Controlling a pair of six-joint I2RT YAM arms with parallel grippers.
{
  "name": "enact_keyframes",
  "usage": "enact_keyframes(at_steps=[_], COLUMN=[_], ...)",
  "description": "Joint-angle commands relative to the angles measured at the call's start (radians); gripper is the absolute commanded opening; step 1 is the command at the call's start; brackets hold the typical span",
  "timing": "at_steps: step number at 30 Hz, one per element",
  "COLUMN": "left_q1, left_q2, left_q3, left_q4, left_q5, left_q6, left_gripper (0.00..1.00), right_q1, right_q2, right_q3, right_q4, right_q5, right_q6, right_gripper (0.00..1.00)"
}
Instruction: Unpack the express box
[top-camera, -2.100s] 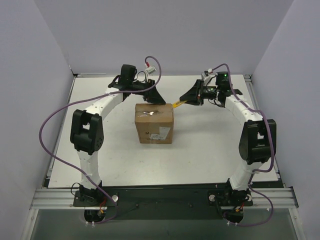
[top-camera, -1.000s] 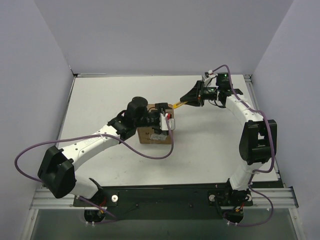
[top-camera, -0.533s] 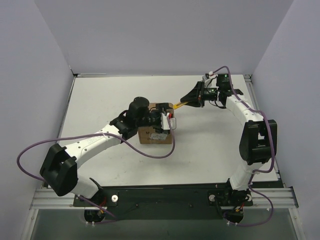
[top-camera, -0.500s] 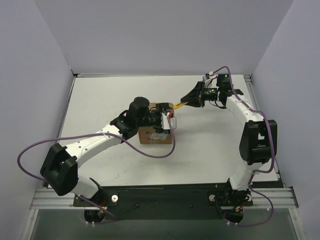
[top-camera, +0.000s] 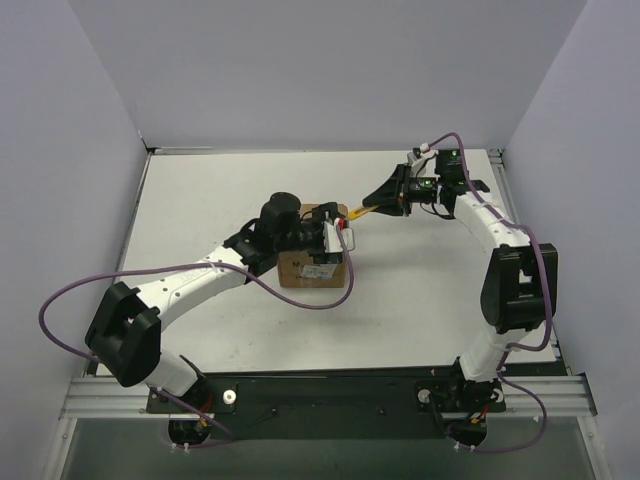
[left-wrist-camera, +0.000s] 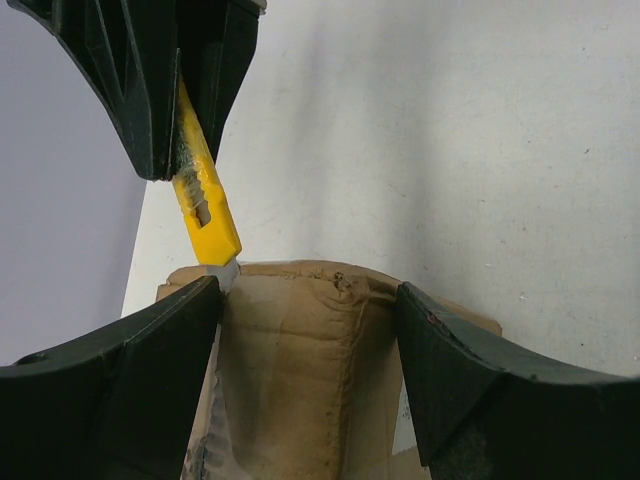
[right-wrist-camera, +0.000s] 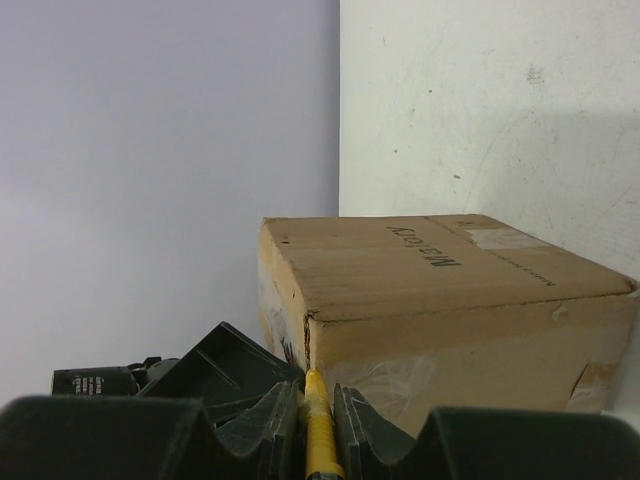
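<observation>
A purple cable loops out to the left of the left arm. The arm lies low across the white table and hides most of the express box from the overhead camera. The left pincer is released, its fingers spread wide with the box's top between them; whether they touch the cardboard cannot be told. Just beyond its fingertips, the tip of the yellow utility knife meets the box's far top edge at a corner. The right pincer is clenched on that knife, with the box directly ahead of it. Two seconds earlier the left arm was folded behind the box, whose top lay uncovered. It has since swung round to the near left and reached over the box, while the right pincer and knife have hardly shifted. A white label on the box's near side is too small to read. The dark print on the box is upside down but reads "Malory".
</observation>
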Motion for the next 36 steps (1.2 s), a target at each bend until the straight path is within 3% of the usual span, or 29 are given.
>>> enact_keyframes(at_steps=[1,22,36], left_q1=[0.037,0.036,0.034], left_q2=[0.019,0.025,0.051], left_q3=[0.025,-0.024,-0.018], left_q4=[0.081,0.178,0.198], left_q5=[-0.119,-0.22,-0.248], left_q6=[-0.01,0.015,0.027], left_gripper=[0.8,0.81,0.81], right_q1=[0.012,0.0,-0.011], right_q2=[-0.051,-0.036,-0.044], right_q3=[-0.024,-0.087,-0.109], right_q4=[-0.092,0.029,0.057], right_q5=[-0.029,-0.161,-0.149], right_q6=[-0.068,0.066,0.152], right_gripper=[0.0,0.0,0.0])
